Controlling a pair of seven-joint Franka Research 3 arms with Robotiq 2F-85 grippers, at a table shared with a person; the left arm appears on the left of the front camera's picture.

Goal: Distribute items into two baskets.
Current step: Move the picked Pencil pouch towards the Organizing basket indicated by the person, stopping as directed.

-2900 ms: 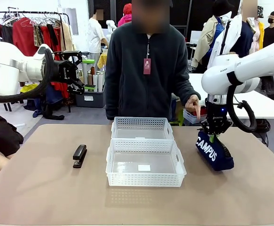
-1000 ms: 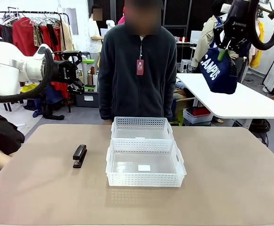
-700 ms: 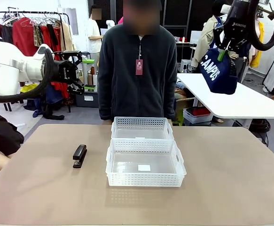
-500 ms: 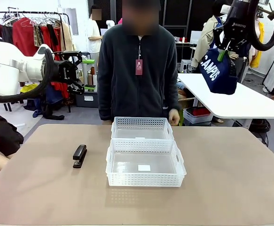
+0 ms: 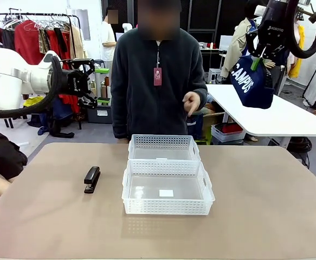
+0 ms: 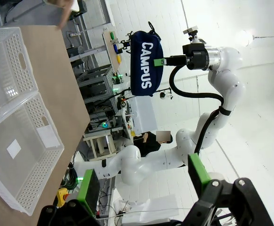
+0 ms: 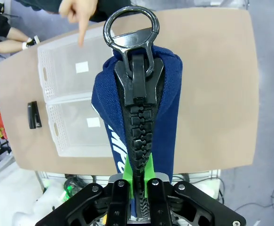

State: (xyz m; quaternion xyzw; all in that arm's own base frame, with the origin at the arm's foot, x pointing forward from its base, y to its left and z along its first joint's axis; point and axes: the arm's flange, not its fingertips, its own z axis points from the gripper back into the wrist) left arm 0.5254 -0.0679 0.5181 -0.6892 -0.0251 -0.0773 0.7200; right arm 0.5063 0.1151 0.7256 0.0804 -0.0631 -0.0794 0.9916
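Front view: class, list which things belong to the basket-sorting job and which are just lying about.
Job: stapler, pouch, near basket, far basket.
Lying about: clothes rack, white side table, grey bin.

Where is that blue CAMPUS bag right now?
In the front view, the pouch hangs high at the upper right, pinched by the right gripper, well above the table and right of the baskets.

Front camera looks across table (image 5: 266, 216); left wrist rolled sideways; right wrist overhead; all share baskets (image 5: 167, 206).
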